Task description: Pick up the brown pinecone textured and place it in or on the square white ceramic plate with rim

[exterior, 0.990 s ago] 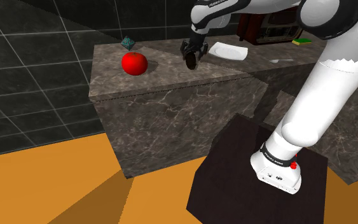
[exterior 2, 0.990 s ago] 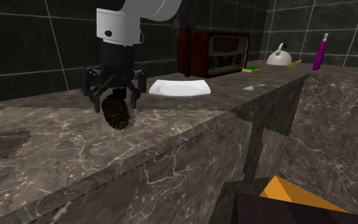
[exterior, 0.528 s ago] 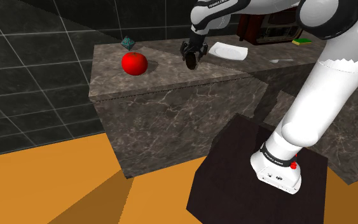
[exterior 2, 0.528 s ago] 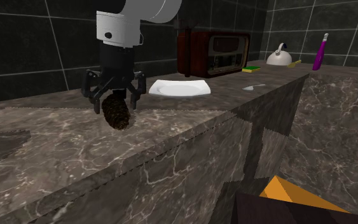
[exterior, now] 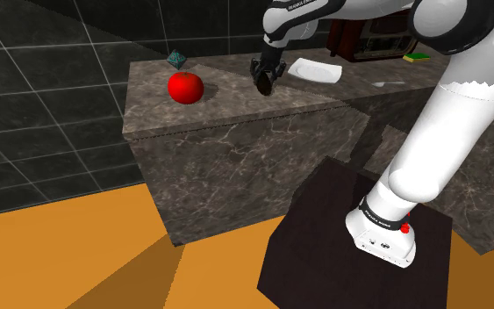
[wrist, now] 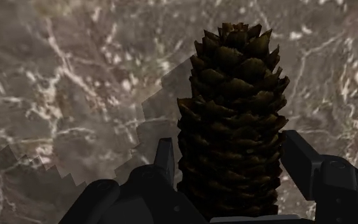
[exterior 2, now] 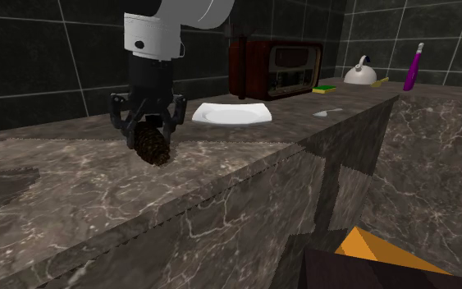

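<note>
The brown scaly pinecone (exterior 2: 152,146) lies on its side on the dark marble counter (exterior 2: 73,189), towards the second exterior view's left. My black gripper (exterior 2: 151,135) reaches straight down over it, shut on the pinecone (wrist: 231,127), a finger pressed against each side. From the shoulder camera the gripper (exterior: 264,82) and the pinecone (exterior: 263,85) sit mid-counter, a short way left of the plate. The square white rimmed plate (exterior 2: 231,113) lies empty, farther back on the counter; its other sighting is the plate (exterior: 315,70) in the shoulder view.
A red round fruit (exterior: 185,87) and a small teal object (exterior: 176,58) sit at the shoulder view's left. Behind the plate stand a dark radio (exterior 2: 282,68), a green-yellow sponge (exterior 2: 326,88), a white domed item (exterior 2: 364,74) and a purple brush (exterior 2: 413,66). The stand (exterior: 359,246) is below.
The fingers, spread wide around the pinecone a second ago, have drawn in and now clasp it. The arm and pinecone have hardly shifted.
</note>
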`<move>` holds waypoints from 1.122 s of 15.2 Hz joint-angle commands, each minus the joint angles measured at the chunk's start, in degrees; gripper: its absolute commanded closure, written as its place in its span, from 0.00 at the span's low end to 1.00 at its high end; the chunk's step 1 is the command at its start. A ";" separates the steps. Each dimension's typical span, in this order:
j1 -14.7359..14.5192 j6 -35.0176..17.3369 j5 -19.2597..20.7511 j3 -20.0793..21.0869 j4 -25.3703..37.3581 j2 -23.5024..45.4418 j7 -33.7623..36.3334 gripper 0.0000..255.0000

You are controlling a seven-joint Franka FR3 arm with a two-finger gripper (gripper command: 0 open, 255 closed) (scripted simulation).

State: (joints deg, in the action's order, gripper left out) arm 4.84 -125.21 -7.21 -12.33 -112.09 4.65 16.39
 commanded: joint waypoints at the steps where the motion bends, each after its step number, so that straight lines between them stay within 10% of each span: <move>1: 0.02 0.02 0.01 -0.02 0.01 0.05 0.00 1.00; 17: -0.01 10.89 1.29 -0.12 8.66 -2.31 1.53 1.00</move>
State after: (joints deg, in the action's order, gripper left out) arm 4.83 -115.23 -6.01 -12.46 -104.19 2.51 17.79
